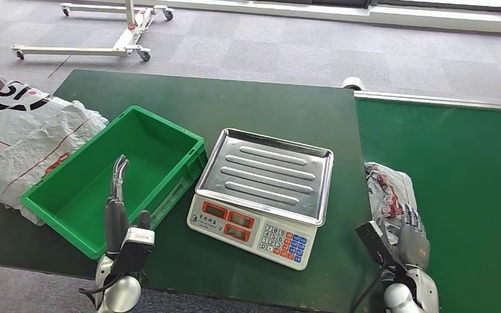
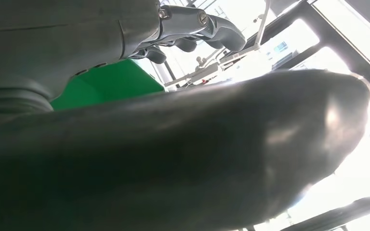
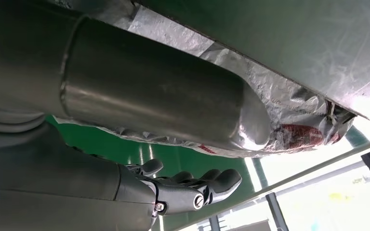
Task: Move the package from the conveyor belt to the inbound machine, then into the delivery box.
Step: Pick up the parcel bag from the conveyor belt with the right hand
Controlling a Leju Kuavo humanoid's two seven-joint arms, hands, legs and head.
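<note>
the belt [image 1: 456, 169] runs down the right side, its green surface butting against the darker table [image 1: 235, 104]. on the table a green box [image 1: 78, 195] sits left of centre, with a crumpled white bag [image 1: 19, 143] just beside it at the table's left edge. right of the box stands the scale [image 1: 261, 189], its steel tray bare and its keypad facing the robot. the package [image 1: 385, 189], silvery plastic with red print, lies on the belt right at the seam with the table. the right hand [image 1: 412, 236] is at the package's near end, thumb in front of the foil and fingers [image 3: 202, 185] spread away from it, so whether it grips cannot be told. the left hand [image 1: 119, 195] hangs over the box's near wall, fingers straight and apart, holding nothing.
</note>
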